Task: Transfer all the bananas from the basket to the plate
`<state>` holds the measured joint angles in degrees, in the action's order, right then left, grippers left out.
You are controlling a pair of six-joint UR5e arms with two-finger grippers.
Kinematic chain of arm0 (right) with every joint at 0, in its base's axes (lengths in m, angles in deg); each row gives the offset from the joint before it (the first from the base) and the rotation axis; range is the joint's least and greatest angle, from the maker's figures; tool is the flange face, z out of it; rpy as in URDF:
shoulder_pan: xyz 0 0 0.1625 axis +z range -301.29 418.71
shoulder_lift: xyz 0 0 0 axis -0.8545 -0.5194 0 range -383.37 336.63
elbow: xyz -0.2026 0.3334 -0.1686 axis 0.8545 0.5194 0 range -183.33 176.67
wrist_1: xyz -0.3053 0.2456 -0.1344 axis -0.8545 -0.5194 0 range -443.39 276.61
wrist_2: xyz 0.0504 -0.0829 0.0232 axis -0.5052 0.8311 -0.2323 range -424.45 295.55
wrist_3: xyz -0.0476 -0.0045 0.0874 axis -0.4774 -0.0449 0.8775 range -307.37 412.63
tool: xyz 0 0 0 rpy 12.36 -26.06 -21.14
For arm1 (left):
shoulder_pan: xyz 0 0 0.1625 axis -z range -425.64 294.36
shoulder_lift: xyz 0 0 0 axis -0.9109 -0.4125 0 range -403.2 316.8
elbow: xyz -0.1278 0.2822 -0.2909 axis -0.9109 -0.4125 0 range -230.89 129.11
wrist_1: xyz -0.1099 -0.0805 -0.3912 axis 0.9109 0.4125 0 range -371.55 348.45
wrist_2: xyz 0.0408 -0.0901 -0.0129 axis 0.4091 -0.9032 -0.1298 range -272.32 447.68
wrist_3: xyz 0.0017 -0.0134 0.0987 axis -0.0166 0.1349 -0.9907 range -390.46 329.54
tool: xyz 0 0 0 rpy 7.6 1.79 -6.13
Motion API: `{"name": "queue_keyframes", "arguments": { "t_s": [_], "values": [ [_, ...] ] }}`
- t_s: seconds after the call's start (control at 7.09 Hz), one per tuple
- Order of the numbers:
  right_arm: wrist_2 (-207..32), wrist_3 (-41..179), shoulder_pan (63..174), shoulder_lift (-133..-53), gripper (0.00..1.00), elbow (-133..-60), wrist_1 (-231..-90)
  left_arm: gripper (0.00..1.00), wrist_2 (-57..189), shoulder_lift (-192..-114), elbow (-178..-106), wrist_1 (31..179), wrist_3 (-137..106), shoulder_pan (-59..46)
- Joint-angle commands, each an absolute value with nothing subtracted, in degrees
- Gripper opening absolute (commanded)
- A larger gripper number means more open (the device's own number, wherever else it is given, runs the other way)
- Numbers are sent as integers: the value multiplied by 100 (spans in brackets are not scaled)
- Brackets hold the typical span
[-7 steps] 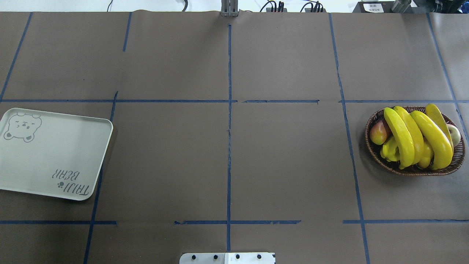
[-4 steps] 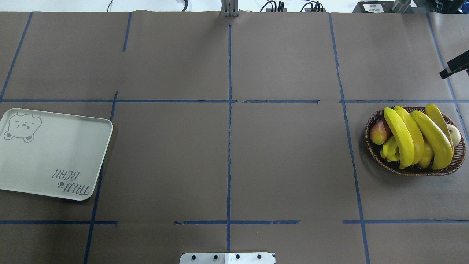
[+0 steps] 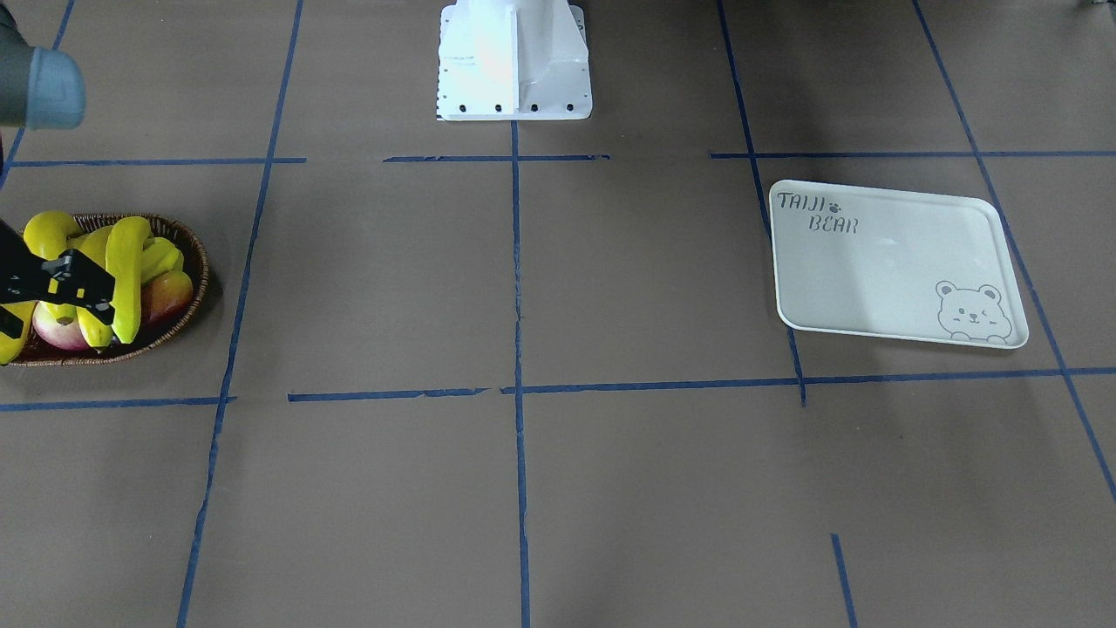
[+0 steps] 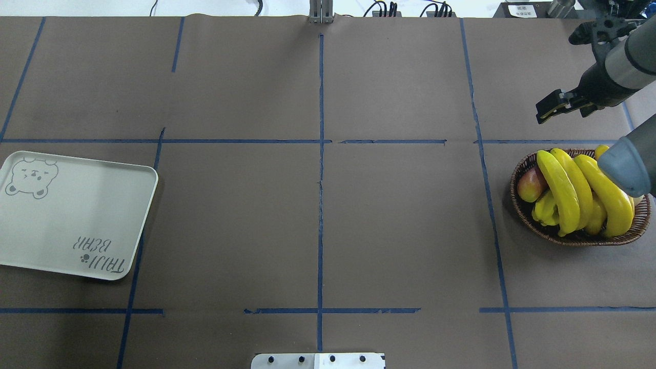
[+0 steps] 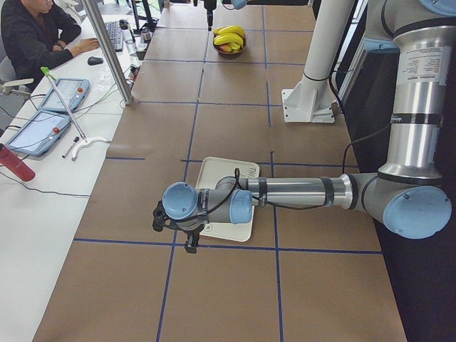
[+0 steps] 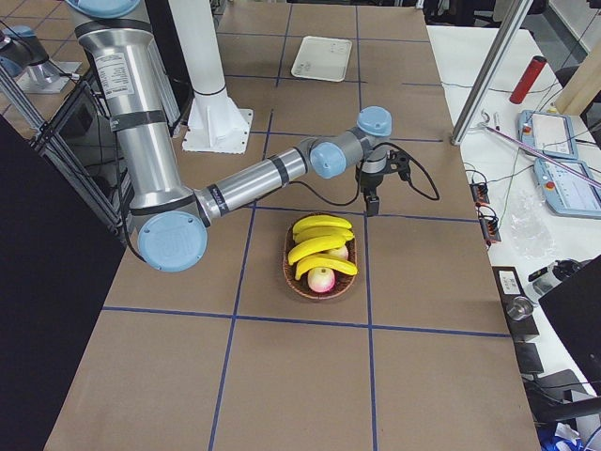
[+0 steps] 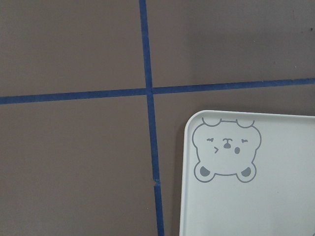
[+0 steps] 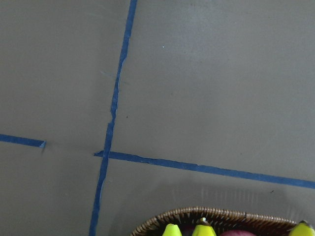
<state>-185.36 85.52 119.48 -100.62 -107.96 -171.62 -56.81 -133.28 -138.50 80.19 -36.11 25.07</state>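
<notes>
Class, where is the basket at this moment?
Overhead view: the basket sits near the table's right edge, on the robot's right, bananas piled in it, the right gripper just beyond its far rim.

Bananas (image 4: 564, 189) (seemingly four) lie heaped in wicker basket (image 4: 579, 240); plate (image 4: 77, 215) well apart.

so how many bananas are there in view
4 bananas, all in the basket. From overhead: two side by side at its left, one right of them, one at the far right edge mostly behind the right arm. Others may be hidden.
</notes>
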Motion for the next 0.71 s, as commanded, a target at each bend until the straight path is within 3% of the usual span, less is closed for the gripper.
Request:
{"name": "queue_keyframes", "arguments": {
  "t_s": [0.0, 0.56],
  "values": [
    [-18065, 8857, 11418, -10080, 100, -10871, -17819, 100, -5681, -13320, -13852, 8029, -3609, 2507],
    [-17642, 8779, 10898, -10089, 95, -10810, -18516, 100, -5690, -13320, -13887, 8029, -3609, 2507]
  ]
}}
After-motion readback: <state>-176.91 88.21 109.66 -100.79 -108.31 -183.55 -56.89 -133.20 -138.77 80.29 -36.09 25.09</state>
